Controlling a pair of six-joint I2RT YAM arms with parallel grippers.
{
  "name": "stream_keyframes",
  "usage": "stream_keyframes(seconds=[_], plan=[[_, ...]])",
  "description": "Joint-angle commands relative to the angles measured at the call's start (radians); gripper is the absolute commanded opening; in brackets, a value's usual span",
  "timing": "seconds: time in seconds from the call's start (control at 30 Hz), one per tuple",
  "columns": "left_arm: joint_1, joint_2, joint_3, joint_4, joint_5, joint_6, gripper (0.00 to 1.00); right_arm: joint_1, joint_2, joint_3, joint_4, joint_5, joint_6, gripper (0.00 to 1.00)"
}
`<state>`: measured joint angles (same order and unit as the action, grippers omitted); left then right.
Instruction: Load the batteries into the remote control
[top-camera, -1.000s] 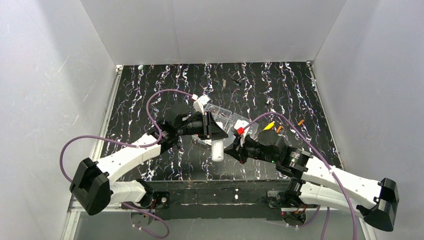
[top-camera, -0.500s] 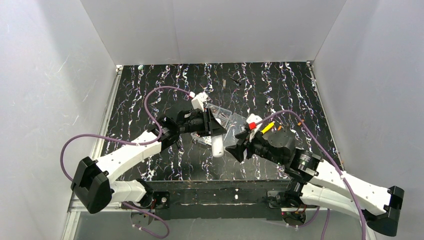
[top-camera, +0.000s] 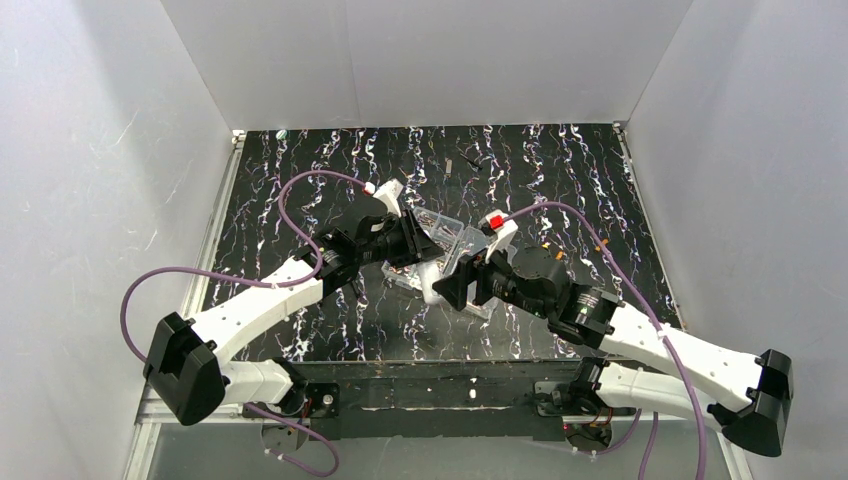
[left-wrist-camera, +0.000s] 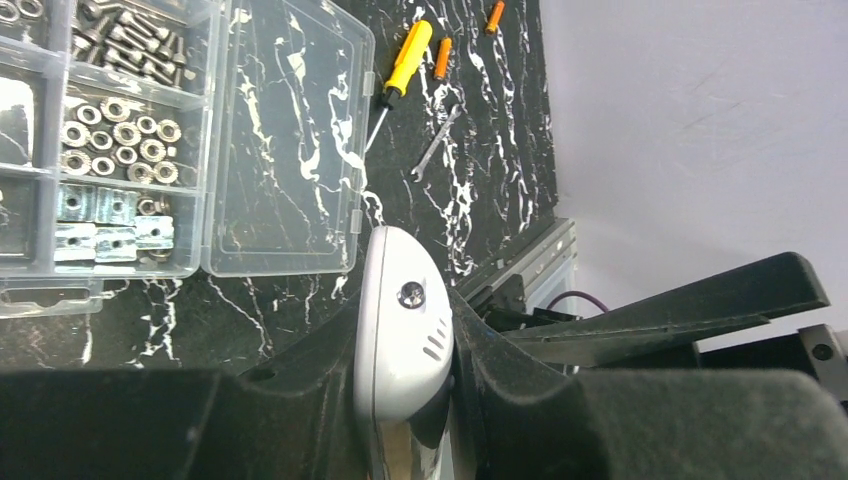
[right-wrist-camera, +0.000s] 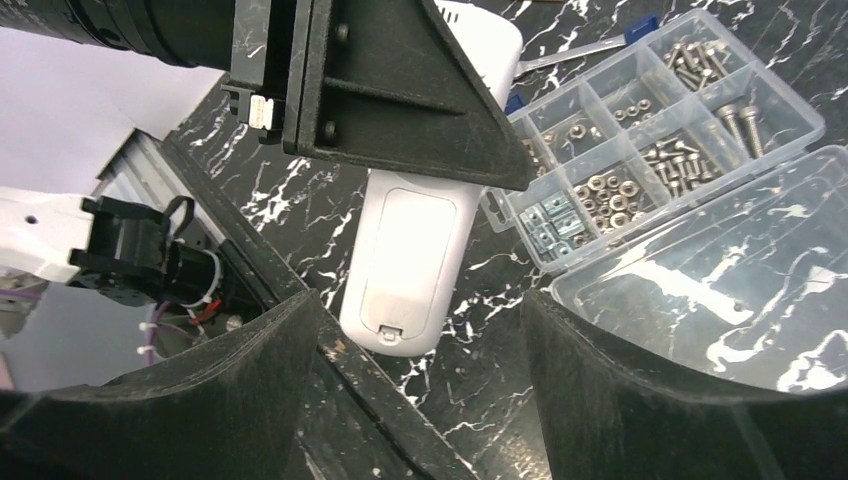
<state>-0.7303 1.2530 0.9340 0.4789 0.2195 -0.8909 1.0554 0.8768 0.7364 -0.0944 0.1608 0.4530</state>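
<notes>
One remote control (left-wrist-camera: 402, 318) is seen at the lower centre of the left wrist view: slim, white, round-ended, with a small screw and three short slots near its tip. It is clamped between the black fingers of the left gripper (left-wrist-camera: 405, 385), which is closed onto its sides. In the right wrist view the same handset is shown from behind at mid-frame, against the dark marbled table (right-wrist-camera: 300, 190), and a rear cover panel with a small tab at its lower end is made out. The right gripper (right-wrist-camera: 420, 325) is spread wide at the bottom of that frame and nothing is held in it. Two batteries (left-wrist-camera: 443, 58) are counted, small orange cylinders at the top of the left wrist view, lying apart on the table. One yellow-handled screwdriver (left-wrist-camera: 400, 70) is seen just beside the nearer one. One small wrench (left-wrist-camera: 436, 146) is seen below it, and one clear screw box (left-wrist-camera: 285, 130) at upper left, its lid laid open.
</notes>
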Motion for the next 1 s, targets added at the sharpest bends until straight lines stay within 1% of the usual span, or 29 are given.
stream_keyframes(seconds=[0.0,0.17,0.37,0.47,0.63,0.7,0.73,0.83,0.87,0.9,0.97], plan=[[-0.001,-0.035,0.018,0.045,0.043,-0.068,0.0,-0.012,0.008,0.005,0.116,-0.02,0.068,0.81],[-0.002,-0.011,-0.012,0.142,0.09,-0.158,0.0,-0.034,0.039,-0.015,0.173,-0.075,0.097,0.81],[-0.002,0.011,-0.004,0.179,0.107,-0.185,0.0,-0.037,0.08,-0.018,0.173,-0.08,0.092,0.81],[-0.001,0.015,0.002,0.187,0.104,-0.185,0.0,-0.038,0.104,0.004,0.131,-0.054,0.057,0.77],[-0.002,0.022,0.002,0.188,0.099,-0.18,0.0,-0.042,0.108,0.016,0.112,-0.061,-0.023,0.59],[-0.002,0.021,-0.006,0.189,0.088,-0.179,0.0,-0.043,0.107,0.024,0.097,-0.071,-0.054,0.5],[-0.001,0.021,-0.01,0.188,0.08,-0.176,0.02,-0.043,0.106,0.025,0.082,-0.071,-0.066,0.43],[-0.002,0.021,-0.023,0.202,0.053,-0.176,0.09,-0.043,0.106,0.03,0.052,-0.08,-0.085,0.21],[-0.001,0.023,-0.025,0.207,0.045,-0.177,0.13,-0.043,0.107,0.032,0.048,-0.085,-0.087,0.16],[-0.002,0.035,-0.017,0.216,0.044,-0.178,0.22,-0.043,0.111,0.039,0.038,-0.09,-0.085,0.06],[-0.002,0.047,-0.004,0.215,0.057,-0.177,0.27,-0.043,0.107,0.04,0.033,-0.079,-0.081,0.04]])
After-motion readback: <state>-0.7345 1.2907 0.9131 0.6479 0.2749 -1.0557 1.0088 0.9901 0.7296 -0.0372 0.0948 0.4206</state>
